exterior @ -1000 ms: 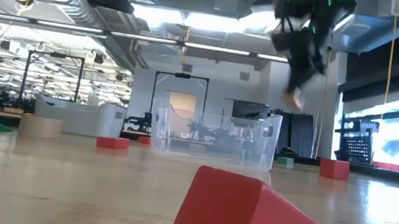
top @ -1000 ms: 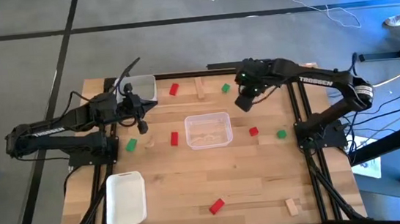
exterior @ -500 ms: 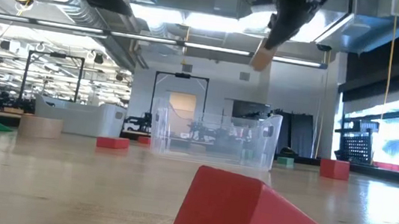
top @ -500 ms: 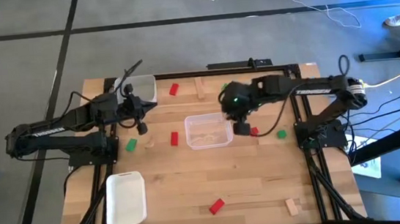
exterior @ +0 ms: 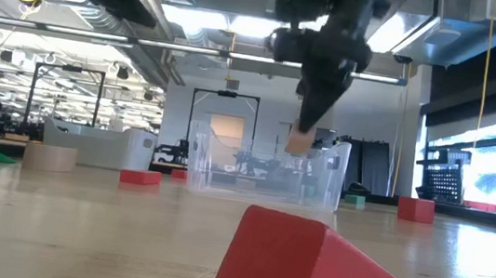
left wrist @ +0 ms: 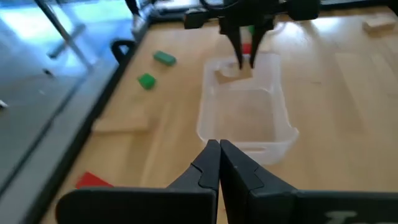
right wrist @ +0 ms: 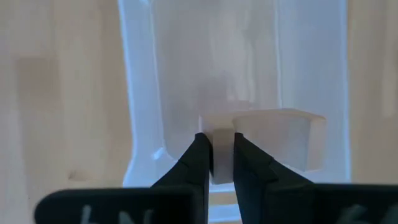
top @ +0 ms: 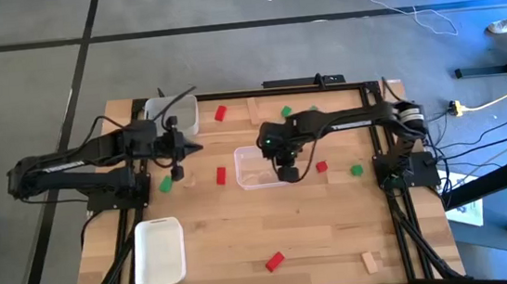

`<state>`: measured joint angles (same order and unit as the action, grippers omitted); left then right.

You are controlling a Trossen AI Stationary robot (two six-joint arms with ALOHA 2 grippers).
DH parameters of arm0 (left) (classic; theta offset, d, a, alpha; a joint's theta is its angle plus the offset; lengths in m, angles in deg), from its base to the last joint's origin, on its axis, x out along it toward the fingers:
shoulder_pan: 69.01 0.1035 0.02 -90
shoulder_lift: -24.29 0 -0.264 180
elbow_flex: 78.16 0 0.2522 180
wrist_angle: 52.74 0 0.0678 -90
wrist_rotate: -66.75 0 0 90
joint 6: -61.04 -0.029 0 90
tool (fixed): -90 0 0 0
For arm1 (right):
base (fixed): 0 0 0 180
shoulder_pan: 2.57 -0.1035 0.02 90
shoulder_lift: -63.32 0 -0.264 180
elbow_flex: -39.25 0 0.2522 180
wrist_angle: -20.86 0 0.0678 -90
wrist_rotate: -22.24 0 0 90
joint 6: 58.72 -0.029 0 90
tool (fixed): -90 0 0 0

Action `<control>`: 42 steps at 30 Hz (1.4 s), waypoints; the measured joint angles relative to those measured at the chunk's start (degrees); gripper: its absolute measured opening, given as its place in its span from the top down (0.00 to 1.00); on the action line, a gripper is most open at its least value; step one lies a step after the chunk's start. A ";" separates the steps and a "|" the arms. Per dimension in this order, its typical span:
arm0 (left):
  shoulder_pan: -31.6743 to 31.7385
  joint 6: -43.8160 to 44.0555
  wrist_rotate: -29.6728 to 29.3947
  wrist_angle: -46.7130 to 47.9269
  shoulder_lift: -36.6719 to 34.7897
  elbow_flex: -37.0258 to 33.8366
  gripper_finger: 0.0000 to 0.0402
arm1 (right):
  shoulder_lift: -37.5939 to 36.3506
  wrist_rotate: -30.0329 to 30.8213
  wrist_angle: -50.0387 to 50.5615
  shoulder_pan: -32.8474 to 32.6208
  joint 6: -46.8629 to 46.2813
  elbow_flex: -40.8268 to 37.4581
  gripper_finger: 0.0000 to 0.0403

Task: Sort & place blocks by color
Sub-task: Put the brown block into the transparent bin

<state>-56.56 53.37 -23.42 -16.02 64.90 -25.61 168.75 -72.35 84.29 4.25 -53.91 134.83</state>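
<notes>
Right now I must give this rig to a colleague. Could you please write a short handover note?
Right gripper: shut on a light-wood block, hanging over the clear tray at table centre, not yet released.
Left gripper: shut, empty, waiting at the table's left side, near the green block.
Done: some light-wood blocks already in the clear tray; the white tray looks empty.
Left: release this block, then collect the red blocks, green blocks and remaining light-wood blocks, all loose on the table.

Clear glossy plastic tray (top: 258, 166); matt wood table (top: 319, 238), blocks (top: 274, 261).
</notes>
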 joint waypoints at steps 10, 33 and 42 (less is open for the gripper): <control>-0.99 1.28 1.40 0.80 3.07 -0.04 1.00 | 6.26 -3.68 -1.96 0.29 1.57 0.00 0.89; -1.01 1.02 1.12 0.59 2.99 -0.04 1.00 | 7.29 -5.57 3.90 0.23 3.50 5.17 0.71; -1.01 0.41 0.79 0.59 2.99 -0.04 1.00 | 7.18 -5.55 10.77 -0.15 3.25 16.73 0.70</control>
<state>-57.57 53.78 -22.63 -15.43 67.89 -25.65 175.94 -77.91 95.06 4.10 -50.65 151.56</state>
